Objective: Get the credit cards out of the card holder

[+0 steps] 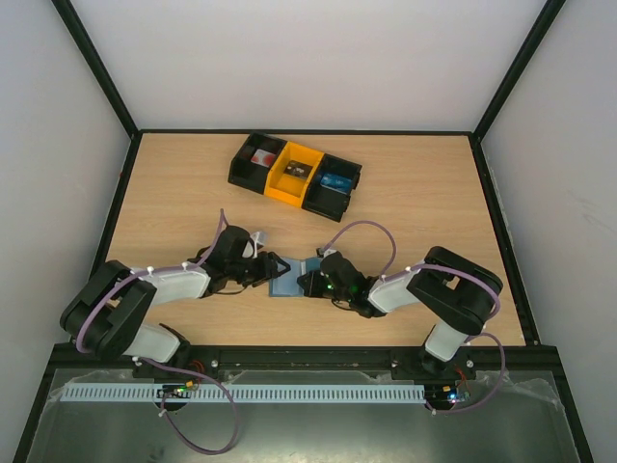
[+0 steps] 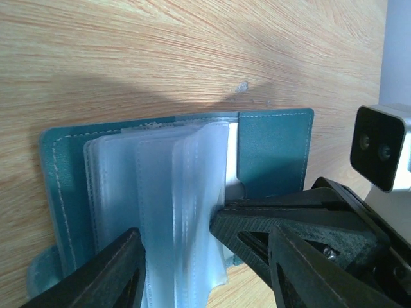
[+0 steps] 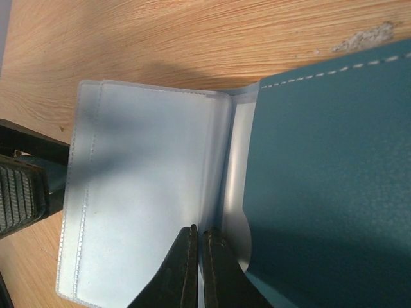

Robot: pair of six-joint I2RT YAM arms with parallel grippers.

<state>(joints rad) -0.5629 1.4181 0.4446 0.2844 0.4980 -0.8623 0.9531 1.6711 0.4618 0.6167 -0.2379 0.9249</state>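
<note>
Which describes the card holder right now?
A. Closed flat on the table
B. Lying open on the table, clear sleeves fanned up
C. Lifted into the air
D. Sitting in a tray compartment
B: the card holder lies open on the table, with its clear sleeves standing up from the fold.

Both arms are rocking the same look: the left arm (image 1: 145, 294) and the right arm (image 1: 439, 289) are sporting chunky black joints with white shells in between, and lavender cables (image 1: 371, 231) are curling off each one. The left gripper (image 1: 278, 268) and the right gripper (image 1: 304, 283) are showing off black plastic fingers (image 2: 103, 276) with triangular cut-outs, one wearing a ribbed pad (image 3: 16, 199). The right wrist is carrying a white camera box (image 2: 382, 147) with a black face and two round lenses, and a tiny green light (image 1: 330, 286) is glowing on that arm.
</note>
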